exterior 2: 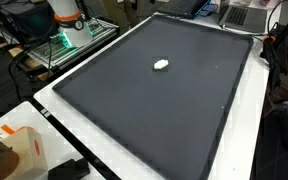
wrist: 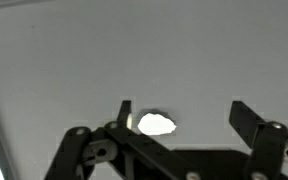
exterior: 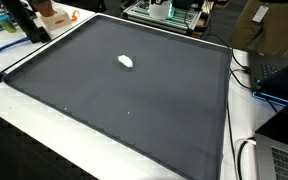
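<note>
Covering most of the white tabletop (exterior 2: 84, 135), a dark grey rectangular mat (exterior: 134, 110) is giving a plain, high-contrast bed. Nearest the wrist camera, the black two-finger Robotiq gripper (wrist: 181, 108) is hanging above the mat with its jaws spread fully wide, gripping nothing. Below it, a small white rounded lump (wrist: 157, 124) is lying flat on the mat. It's showing in the gap between the fingers but sitting off-centre, close to one fingertip, so I'd call the alignment rough.

In both exterior views the lump (exterior: 125, 61) is sitting alone, well apart from every mat edge and corner, somewhat nearer the edge by the robot base (exterior 2: 69, 25). That's probably leaving room for a straight top-down approach. Part of the arm is showing in both exterior views.

Farther out, an orange-and-white carton (exterior: 52, 15) is standing off the mat past a far corner, clear of the working area.
</note>
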Motion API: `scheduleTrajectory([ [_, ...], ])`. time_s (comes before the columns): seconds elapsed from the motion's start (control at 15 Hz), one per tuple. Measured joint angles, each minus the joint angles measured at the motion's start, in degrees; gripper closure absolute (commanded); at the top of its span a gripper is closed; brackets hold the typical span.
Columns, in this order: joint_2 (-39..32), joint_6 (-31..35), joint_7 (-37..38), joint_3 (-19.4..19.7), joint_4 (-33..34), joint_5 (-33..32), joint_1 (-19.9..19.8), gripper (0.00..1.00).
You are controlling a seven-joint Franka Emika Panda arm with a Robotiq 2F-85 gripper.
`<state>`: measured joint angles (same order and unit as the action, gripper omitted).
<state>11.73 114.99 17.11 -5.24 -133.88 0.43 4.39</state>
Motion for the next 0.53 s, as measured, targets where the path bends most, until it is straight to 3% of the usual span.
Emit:
scheduleTrajectory([
  [0.13, -0.10, -2.78, -2.10, 0.81, 1.54, 0.03, -0.88, 0.00],
  [0.53, -0.20, -2.73, -2.05, 0.27, 1.58, 0.03, -0.80, 0.00],
])
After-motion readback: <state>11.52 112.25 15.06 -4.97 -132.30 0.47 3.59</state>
